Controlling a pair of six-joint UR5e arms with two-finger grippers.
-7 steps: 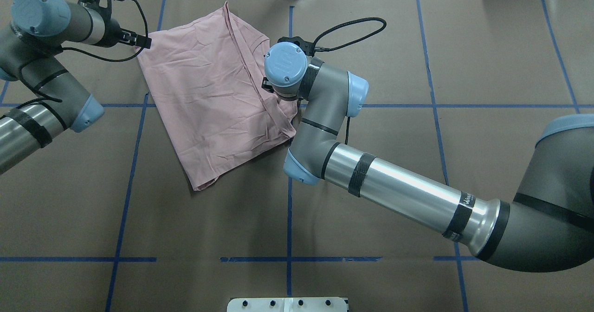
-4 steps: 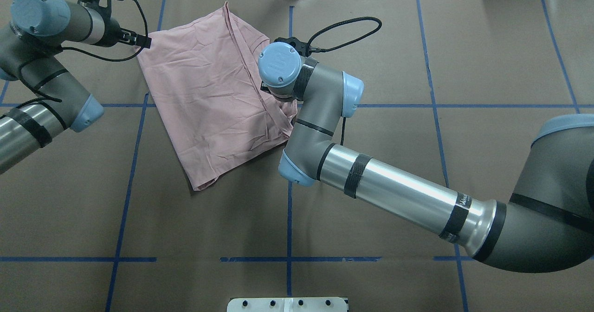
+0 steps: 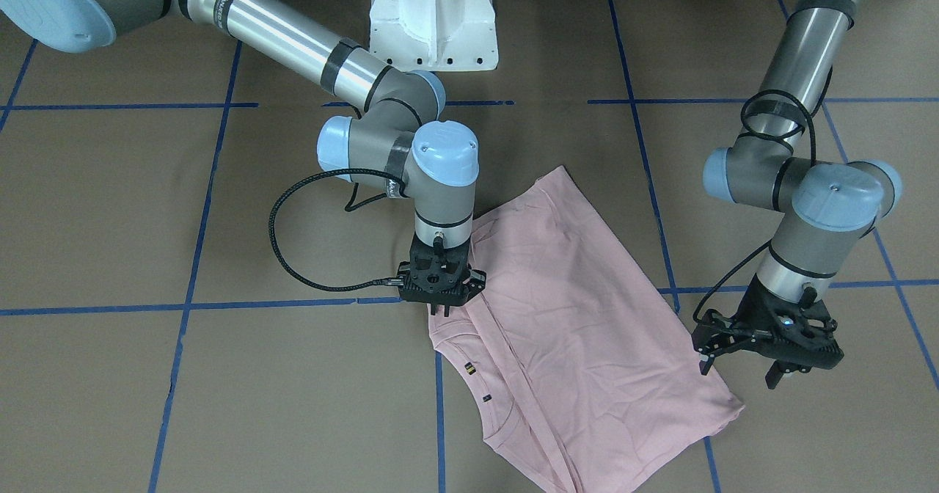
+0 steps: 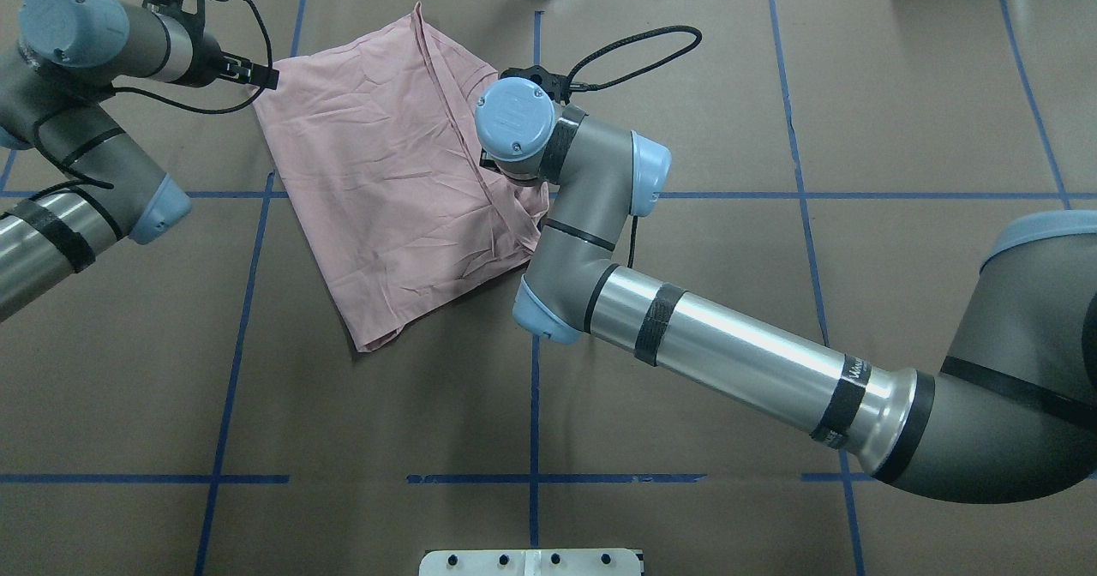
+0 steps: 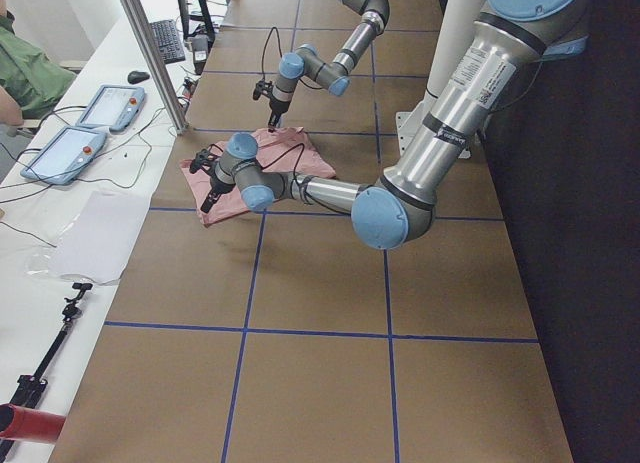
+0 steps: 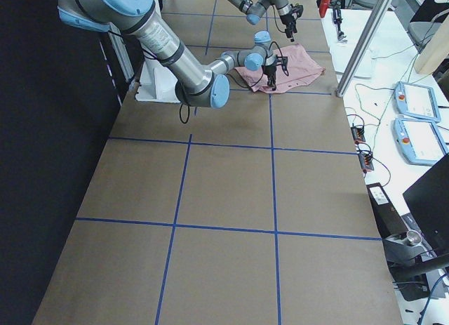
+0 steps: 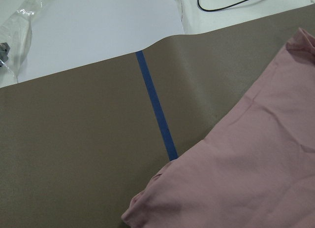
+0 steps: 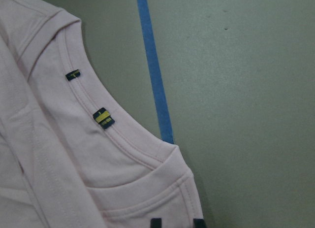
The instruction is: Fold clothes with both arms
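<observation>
Where the brown-paper table [image 3: 147,207] spreads out before the white pedestal [image 3: 433,23], the pale pink T-shirt [image 3: 579,331] lies flat on it, out from the pedestal and somewhat to the robot's left of it. The right arm [image 3: 345,75] reaches out from beside the pedestal, bends at the elbow and turns its wrist straight down over the shirt's edge that lies in line with the pedestal. The right gripper [image 3: 440,309] stands upright on that edge; the right wrist view shows its two dark fingertips [image 8: 156,221] at the cloth, with a fold of the shirt clamped between them. The left arm [image 3: 799,67] comes down on the pedestal's other side, wrist also pointing downward. The left gripper [image 3: 739,370] hangs just beside the shirt's corner farthest from the pedestal, fingers spread wide and holding nothing. The shirt is creased, folded along a long seam-like ridge, its neckline turned away from the pedestal, with two small dark-and-yellow tags [image 8: 104,117] on the collar band.
</observation>
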